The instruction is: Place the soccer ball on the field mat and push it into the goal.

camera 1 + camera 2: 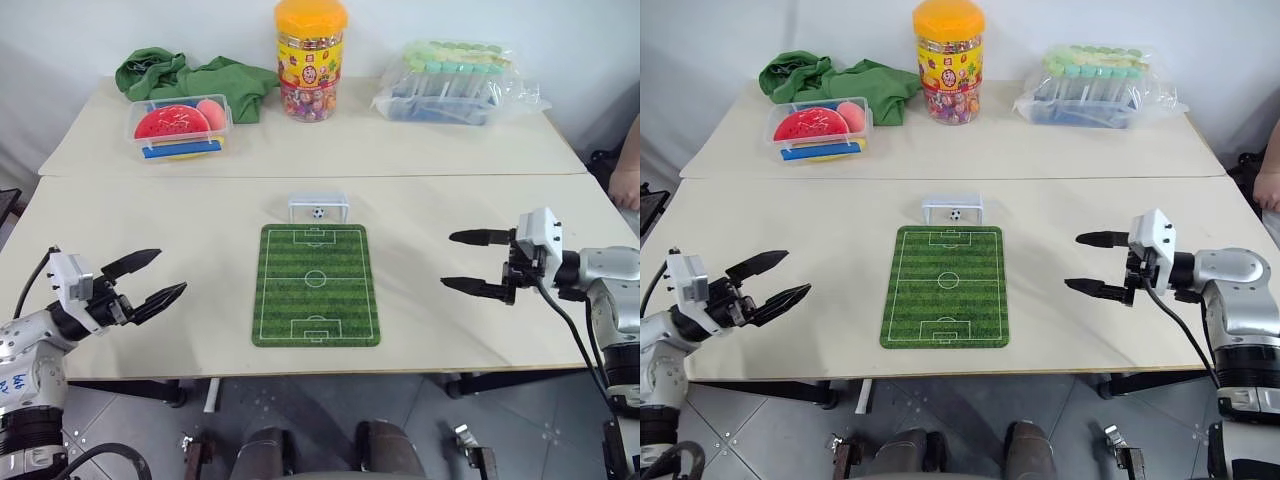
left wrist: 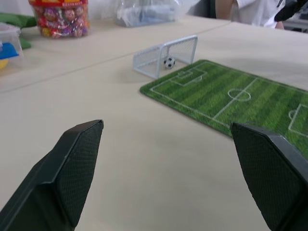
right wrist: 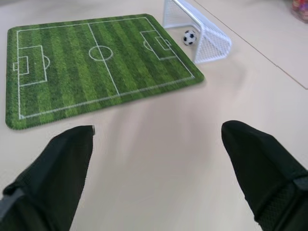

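- Left gripper (image 1: pixel 158 276): two black, tapering, pointed fingers; their inner faces carry a fine mesh texture (image 2: pixel 79 166).
- Behind those fingers, a white boxy wrist block, then a silver arm with a black cable.
- Right gripper (image 1: pixel 478 263): matching black fingers, white block behind them, silver arm, black cable looping below.

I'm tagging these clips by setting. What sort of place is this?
Probably an indoor lab or demo room, not a home: two plain tables pushed together against a white wall, laid out with toy props such as a field mat and a goal, plus a candy jar.
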{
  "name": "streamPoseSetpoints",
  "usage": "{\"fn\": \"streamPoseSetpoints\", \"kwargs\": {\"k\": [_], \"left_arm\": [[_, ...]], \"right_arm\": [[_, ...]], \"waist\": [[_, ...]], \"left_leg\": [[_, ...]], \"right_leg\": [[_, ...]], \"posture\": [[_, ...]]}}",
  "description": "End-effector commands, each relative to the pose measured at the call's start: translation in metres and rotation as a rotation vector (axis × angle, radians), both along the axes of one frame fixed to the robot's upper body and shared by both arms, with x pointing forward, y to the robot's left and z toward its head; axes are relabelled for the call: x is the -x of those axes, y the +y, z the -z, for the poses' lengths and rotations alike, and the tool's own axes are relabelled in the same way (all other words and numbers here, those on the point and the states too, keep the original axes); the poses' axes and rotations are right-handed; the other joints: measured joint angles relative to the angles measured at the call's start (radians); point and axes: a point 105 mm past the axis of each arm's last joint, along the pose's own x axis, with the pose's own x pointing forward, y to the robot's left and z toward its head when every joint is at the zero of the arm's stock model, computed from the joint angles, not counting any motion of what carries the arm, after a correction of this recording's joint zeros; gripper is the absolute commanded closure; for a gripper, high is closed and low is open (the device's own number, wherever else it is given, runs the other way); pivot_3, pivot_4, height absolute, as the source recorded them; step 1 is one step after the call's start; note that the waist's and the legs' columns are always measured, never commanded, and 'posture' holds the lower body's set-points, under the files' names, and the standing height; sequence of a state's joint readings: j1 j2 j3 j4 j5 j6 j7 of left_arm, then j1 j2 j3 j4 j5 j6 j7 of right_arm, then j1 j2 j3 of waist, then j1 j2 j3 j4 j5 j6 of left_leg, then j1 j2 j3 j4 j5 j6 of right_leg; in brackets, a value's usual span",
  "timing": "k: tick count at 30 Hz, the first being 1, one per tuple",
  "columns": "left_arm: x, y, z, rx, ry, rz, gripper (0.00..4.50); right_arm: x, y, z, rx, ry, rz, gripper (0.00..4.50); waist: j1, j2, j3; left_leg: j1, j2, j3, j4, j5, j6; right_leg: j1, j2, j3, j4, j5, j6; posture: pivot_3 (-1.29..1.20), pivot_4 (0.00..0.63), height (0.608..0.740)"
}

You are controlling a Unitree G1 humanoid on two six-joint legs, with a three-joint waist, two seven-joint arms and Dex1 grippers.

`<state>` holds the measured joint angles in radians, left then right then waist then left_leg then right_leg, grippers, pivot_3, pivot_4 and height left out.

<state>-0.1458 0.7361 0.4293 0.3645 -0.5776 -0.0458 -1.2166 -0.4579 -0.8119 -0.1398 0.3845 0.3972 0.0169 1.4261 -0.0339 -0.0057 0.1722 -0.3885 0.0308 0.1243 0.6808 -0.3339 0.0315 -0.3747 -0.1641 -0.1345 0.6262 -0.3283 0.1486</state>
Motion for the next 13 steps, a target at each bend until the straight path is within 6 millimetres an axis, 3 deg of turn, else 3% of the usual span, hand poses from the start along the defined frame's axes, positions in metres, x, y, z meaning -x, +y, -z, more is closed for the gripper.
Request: {"fn": "streamPoseSetpoints", "kwargs": {"k": [1,5,13], "left_arm": [[0.0107,0.0132,-0.0088,-0.045,-0.015,0.001,0.00],[0.0168,0.0213,-0.0053,-0.082,0.009,-0.005,0.00],[0.0159,0.0217,-0.0077,-0.101,-0.025,-0.008,0.00]], "right_arm": [[0.0057,-0.0181,0.0001,0.006,-0.009,0.026,0.01],[0.0049,-0.0251,0.0072,0.024,0.009,0.057,0.01],[0.0041,-0.0235,0.0022,-0.007,-0.011,0.079,0.01]], "waist": [[0.003,0.000,0.000],[0.005,0.001,0.001],[0.005,0.001,0.001]], "left_leg": [[0.000,0.000,0.000,0.000,0.000,0.000],[0.000,0.000,0.000,0.000,0.000,0.000],[0.000,0.000,0.000,0.001,0.000,0.000]], "right_leg": [[0.000,0.000,0.000,0.000,0.000,0.000],[0.000,0.000,0.000,0.000,0.000,0.000],[0.000,-0.001,0.000,0.000,0.000,0.000]], "posture": [[0.00,0.150,0.740],[0.00,0.150,0.740],[0.00,0.150,0.740]]}}
